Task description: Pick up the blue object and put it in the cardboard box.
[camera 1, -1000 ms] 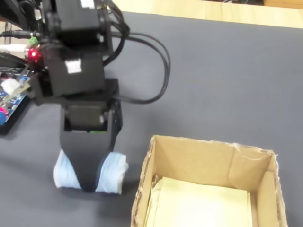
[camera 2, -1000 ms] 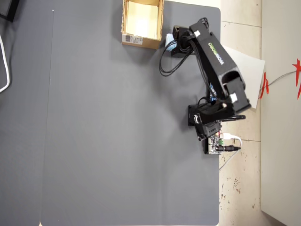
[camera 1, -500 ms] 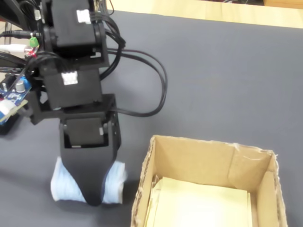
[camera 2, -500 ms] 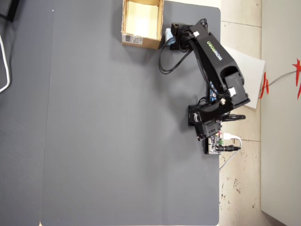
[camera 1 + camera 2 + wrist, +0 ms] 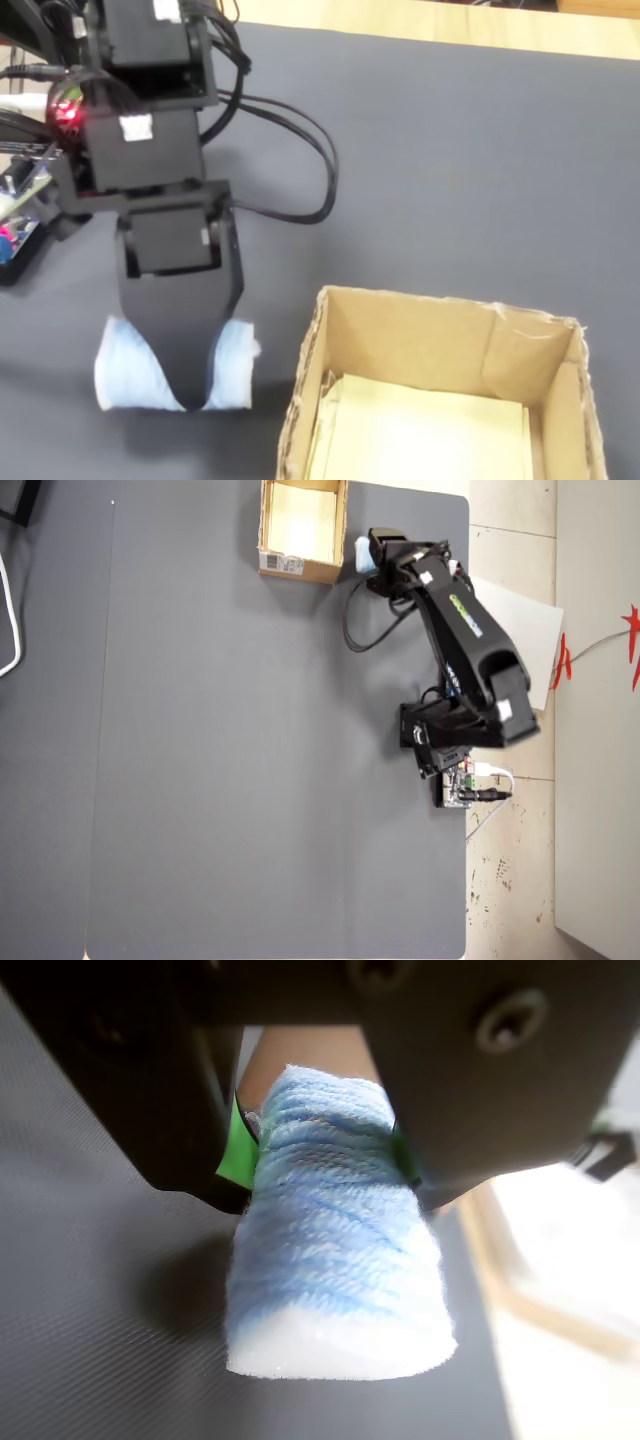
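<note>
Turned a little since earlier: my black gripper [image 5: 190, 400] pinches the pale-blue soft woolly lump [image 5: 125, 375] beside the tan cardboard box [image 5: 400, 340], near the grey mat's [image 5: 250, 780] corner.

A: What is the blue object [image 5: 335, 1250] made of?
B: Soft, fuzzy cloth, pale blue with a woolly nap, matt. The claw [image 5: 320, 1155] pressing its sides looks like hard black plastic, faintly glossy, with metal screw heads.
A: And the cardboard box [image 5: 440, 340]?
B: Rough tan cardboard with ragged edges, its inside paler and papery. The table [image 5: 480, 160] is covered in a dark grey matt sheet with a fine ribbed texture.
</note>
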Tool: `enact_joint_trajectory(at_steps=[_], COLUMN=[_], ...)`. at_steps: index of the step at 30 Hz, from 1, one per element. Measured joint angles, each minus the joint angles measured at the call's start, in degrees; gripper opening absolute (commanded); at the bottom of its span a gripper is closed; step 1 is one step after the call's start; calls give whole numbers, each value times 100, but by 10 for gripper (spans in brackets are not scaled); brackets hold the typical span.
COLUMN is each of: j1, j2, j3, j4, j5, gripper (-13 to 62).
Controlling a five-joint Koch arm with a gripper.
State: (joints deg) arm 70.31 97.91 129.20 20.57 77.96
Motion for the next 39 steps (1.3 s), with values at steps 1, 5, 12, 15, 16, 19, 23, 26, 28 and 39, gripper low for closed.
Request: enact_joint_trajectory(at_steps=[1,5,12,15,16,19,23,26,28,39], j1=[0,0,-149,-246,-281,-589,-1257,-1459,-2004,-2312], j2=[70,448,703,809,844,976,1072,1090,1090,457], j3=[9,343,352,352,352,360,272,0,0,-457], j4=[-53,-773,-1564,-1731,-1731,-1934,-2048,-2057,-2057,-1222], j5=[26,229,387,413,404,413,413,413,439,439], gripper=[146,146,146,147,147,147,149,149,149,317])
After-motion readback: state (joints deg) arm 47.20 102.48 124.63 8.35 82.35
